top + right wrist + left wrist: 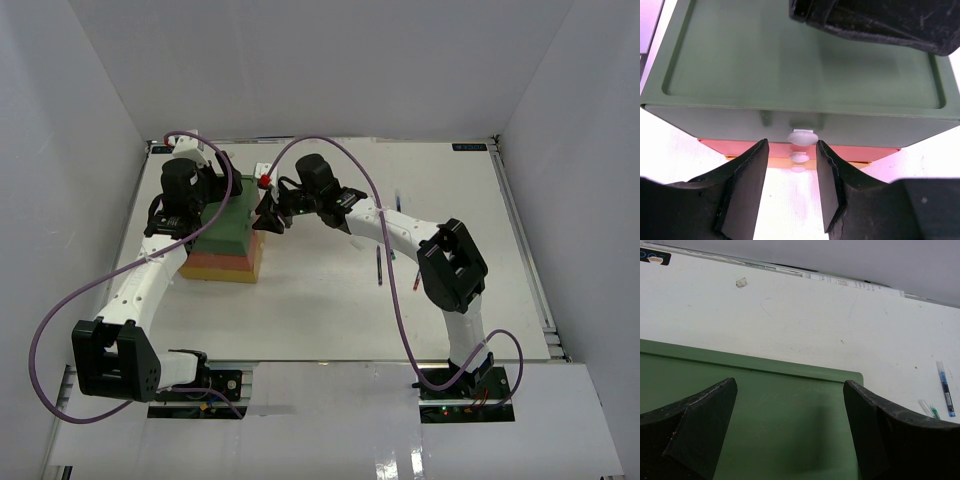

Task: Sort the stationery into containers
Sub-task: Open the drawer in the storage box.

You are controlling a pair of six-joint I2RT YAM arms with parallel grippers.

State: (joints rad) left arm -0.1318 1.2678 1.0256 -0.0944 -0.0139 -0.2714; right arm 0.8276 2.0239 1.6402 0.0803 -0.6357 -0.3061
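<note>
Facing green drawer front edge, right end effector parted

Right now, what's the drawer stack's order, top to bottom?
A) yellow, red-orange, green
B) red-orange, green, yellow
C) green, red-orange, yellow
C: in the right wrist view the green tier sits on top with the red-orange tier directly under it, and the yellow tier is at the bottom against the table.
</note>
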